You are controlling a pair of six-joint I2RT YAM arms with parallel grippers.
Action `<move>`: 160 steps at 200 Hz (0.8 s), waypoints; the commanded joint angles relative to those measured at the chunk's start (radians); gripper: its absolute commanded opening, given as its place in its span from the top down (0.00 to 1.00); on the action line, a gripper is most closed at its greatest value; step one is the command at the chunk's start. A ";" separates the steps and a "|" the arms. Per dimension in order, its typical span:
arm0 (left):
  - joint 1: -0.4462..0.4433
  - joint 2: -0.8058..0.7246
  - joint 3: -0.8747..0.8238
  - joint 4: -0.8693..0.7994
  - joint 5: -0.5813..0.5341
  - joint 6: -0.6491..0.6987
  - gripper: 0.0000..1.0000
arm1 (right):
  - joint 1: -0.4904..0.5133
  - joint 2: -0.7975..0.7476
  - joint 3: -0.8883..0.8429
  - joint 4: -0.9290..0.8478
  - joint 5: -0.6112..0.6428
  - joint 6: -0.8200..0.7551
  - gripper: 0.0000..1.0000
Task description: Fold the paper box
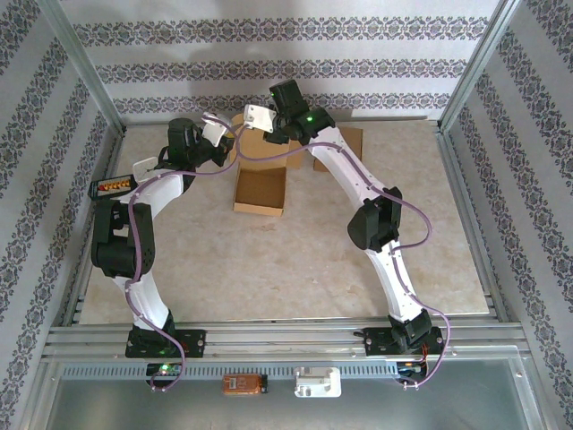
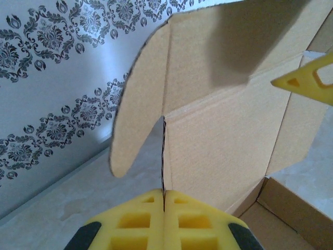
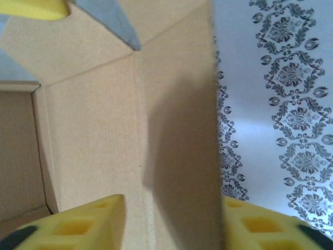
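**A:** Where's the box?

**B:** The box (image 1: 260,190) is at upper centre of the top view. Its tray lies open on the counter (image 1: 295,269) and its back panel (image 2: 218,140) stands up.

**A:** And the claws?

**B:** The left claw (image 2: 164,226) is pinched together on the panel's thin edge, at the bottom of its wrist view. A rounded flap (image 2: 138,114) hangs loose at that view's left. The right claw (image 3: 171,203) has its fingers apart, straddling a shadowed wall of the box. Whether they press on it, I can't quite tell.

**A:** How would you do this fold well?

**B:** I'd hold the pinch low, near the crease, so the card hinges rather than buckles. The flap should turn inward before the wall comes over. I'd also brace the tray, as it looks light enough to skid.

**A:** And the surroundings?

**B:** The counter is pale and marbled, and looks smooth. Patterned walls (image 1: 286,54) enclose it at the top and both sides of the frame, close behind the box.
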State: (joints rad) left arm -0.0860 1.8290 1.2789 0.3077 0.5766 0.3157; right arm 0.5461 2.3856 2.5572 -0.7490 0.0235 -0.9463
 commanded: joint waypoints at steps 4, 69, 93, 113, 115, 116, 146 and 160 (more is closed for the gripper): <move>-0.009 -0.031 -0.013 0.042 0.022 0.033 1.00 | 0.004 0.023 0.013 0.037 0.039 -0.012 0.71; -0.010 -0.051 -0.036 0.053 -0.026 0.011 0.57 | 0.028 -0.034 -0.009 0.075 0.126 -0.082 0.94; -0.009 -0.096 -0.089 0.052 -0.074 0.038 0.44 | 0.056 -0.081 -0.094 0.154 0.188 -0.154 0.94; -0.009 -0.117 -0.105 -0.003 -0.139 0.120 0.40 | 0.075 -0.117 -0.155 0.199 0.201 -0.195 0.93; -0.009 -0.117 -0.103 -0.015 -0.145 0.130 0.40 | 0.076 -0.119 -0.158 0.202 0.202 -0.199 0.93; -0.008 -0.116 -0.101 -0.019 -0.148 0.135 0.40 | 0.076 -0.120 -0.160 0.204 0.203 -0.201 0.93; -0.009 -0.103 -0.047 -0.137 -0.177 0.235 0.38 | 0.099 -0.125 -0.180 0.233 0.246 -0.250 0.93; -0.009 -0.090 -0.029 -0.151 -0.150 0.244 0.36 | 0.108 -0.128 -0.195 0.248 0.260 -0.264 0.93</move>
State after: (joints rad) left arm -0.0853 1.7435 1.1973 0.2367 0.4278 0.4694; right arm 0.6250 2.3054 2.3890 -0.5690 0.2295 -1.1538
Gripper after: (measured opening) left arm 0.628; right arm 0.068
